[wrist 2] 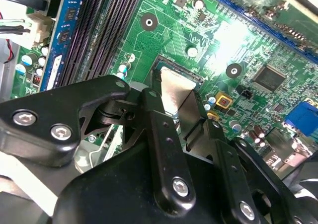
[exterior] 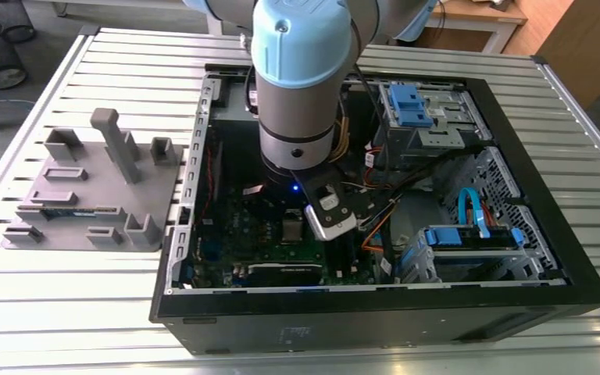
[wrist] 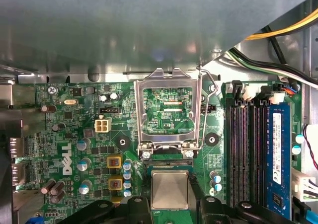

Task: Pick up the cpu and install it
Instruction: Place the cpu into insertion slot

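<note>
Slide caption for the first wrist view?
Gripper at the cpu, beside the open socket frame on the green board.

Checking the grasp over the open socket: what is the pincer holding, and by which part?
The cpu, pinched at two opposite side edges by the pincer.

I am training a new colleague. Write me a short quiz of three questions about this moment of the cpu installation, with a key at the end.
1. True or false: in the first wrist view, the metal socket frame stands folded open.
2. What sits between the fingers of the gripper? A) a memory stick B) the cpu C) a cable
3. Fill in the missing word: the grey block tray lies at the exterior view's ____.

Key: 1 true; 2 B; 3 left.
</note>
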`<state>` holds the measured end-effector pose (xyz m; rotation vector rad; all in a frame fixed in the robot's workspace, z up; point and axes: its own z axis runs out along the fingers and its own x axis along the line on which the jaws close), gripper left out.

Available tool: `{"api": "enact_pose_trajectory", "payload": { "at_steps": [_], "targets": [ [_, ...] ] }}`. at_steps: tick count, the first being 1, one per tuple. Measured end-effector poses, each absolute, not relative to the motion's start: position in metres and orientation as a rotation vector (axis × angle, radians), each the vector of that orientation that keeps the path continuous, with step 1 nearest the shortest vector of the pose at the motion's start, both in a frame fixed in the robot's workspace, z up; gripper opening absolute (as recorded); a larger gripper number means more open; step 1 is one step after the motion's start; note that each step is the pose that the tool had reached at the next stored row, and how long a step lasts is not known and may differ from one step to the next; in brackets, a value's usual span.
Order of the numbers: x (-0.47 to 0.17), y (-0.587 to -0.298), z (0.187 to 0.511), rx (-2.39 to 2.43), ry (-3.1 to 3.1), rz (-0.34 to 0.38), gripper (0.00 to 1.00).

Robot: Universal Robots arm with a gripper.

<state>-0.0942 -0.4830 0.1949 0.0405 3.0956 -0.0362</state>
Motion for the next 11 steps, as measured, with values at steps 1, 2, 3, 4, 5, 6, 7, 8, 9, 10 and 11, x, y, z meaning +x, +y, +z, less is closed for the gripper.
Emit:
{"api": "enact_pose_trajectory", "payload": {
  "at_steps": [1,2,3,4,5,6,7,8,9,10,11],
  "targets": [
    [-0.0942,-0.483,0.1949,0.041,3.096,-0.037,0.39],
    [-0.0941,-0.483,0.1949,0.041,3.095,-0.037,0.39],
    [-0.0942,-0.483,0.1948,0.041,3.095,-0.038,0.39],
    [-0.0941,-0.4827,0.1947,0.041,3.095,-0.037,0.39],
    [-0.0942,-0.4824,0.1947,0.041,3.095,-0.037,0.39],
    [-0.0942,-0.4821,0.1947,0.041,3.095,-0.038,0.39],
    [-0.0941,-0.4819,0.1947,0.041,3.095,-0.038,0.39],
    [-0.0942,-0.4819,0.1946,0.041,3.096,-0.038,0.39],
    [-0.0942,-0.4819,0.1945,0.041,3.096,-0.038,0.39],
    [-0.0942,-0.4819,0.1943,0.041,3.096,-0.038,0.39],
    [-0.0941,-0.4819,0.1941,0.041,3.095,-0.038,0.39]
  ]
}}
